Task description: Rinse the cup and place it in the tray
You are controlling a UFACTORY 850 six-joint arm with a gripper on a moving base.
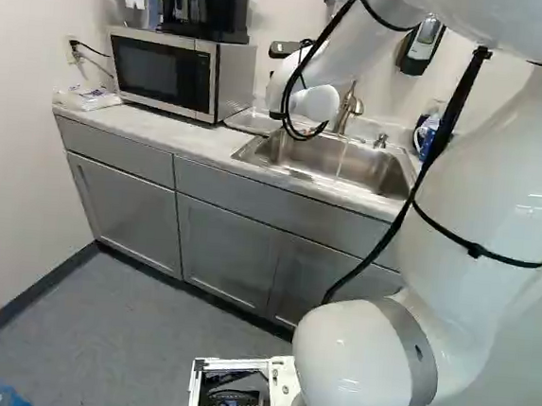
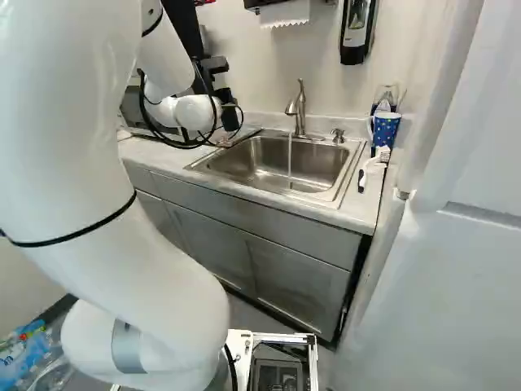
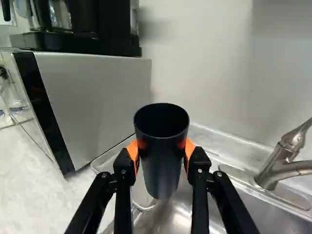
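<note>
In the right base view the gripper (image 2: pixel 230 118) shows as a dark part at the end of the arm, left of the faucet; its fingertips are hidden there. The wrist view has the gripper (image 3: pixel 162 151) shut on a black cup (image 3: pixel 162 170), with an orange pad on either side. The cup is nearly upright, its open mouth visible. Beyond and below it lies a grey shallow tray (image 3: pixel 108 161), between the microwave and the sink, partly hidden by the cup and fingers. Water runs from the faucet (image 2: pixel 299 110) into the sink (image 2: pixel 313 163).
A microwave (image 1: pixel 173 73) with a coffee maker (image 1: pixel 208 3) on top stands left of the tray. At the counter's right end are a blue dotted cup (image 2: pixel 384 129) and a white brush (image 2: pixel 376 161). Behind the sink rises the wall (image 3: pixel 214 63).
</note>
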